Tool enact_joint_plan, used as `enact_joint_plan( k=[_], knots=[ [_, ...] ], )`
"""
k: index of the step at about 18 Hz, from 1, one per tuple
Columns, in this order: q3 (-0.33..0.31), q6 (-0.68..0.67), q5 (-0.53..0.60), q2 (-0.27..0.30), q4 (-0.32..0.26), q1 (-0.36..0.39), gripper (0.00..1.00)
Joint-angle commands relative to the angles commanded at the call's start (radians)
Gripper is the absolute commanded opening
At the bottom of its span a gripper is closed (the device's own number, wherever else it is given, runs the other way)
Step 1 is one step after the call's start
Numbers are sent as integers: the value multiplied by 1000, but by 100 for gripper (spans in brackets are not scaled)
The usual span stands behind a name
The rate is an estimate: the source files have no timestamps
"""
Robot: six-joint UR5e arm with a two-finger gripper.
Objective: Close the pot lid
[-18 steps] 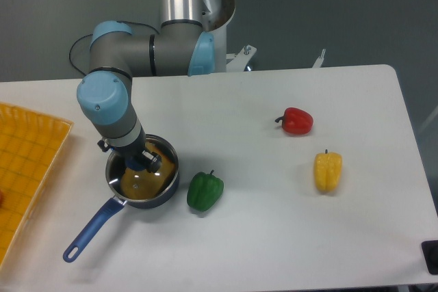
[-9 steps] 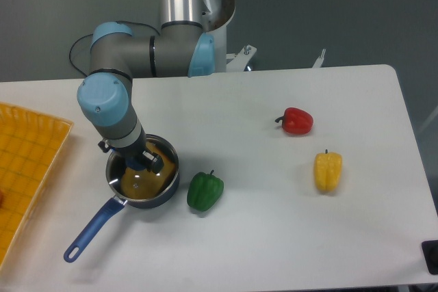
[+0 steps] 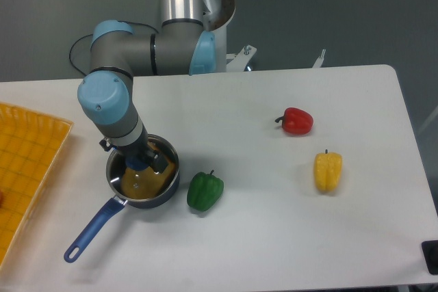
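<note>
Claw (image 3: 145, 163) shifted marginally upward since the earlier frame, its opening indiscernible, over the lid (image 3: 142, 181) seated in the pot (image 3: 140, 177), lower left of the tabletop (image 3: 274, 223).

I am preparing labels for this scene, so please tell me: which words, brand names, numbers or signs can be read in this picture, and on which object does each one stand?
None: no readable text shows in this view.
The pot, the lid, the green pepper, the red pepper, the yellow pepper and the yellow tray carry no visible writing.
The robot arm shows no legible marking; any print on it is too small to read.
</note>
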Motion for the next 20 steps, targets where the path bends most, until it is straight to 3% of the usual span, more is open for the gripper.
enact_joint_plan(
  k=[3, 5, 10, 14, 20],
  knots=[
    [58, 9, -5, 23, -78, 37, 100],
    [65, 82, 6, 46, -92, 51, 100],
    [63, 430, 8, 104, -114, 178, 100],
    [61, 702, 9, 150, -166, 302, 100],
    [51, 920, 60, 186, -187, 437, 100]
  ],
)
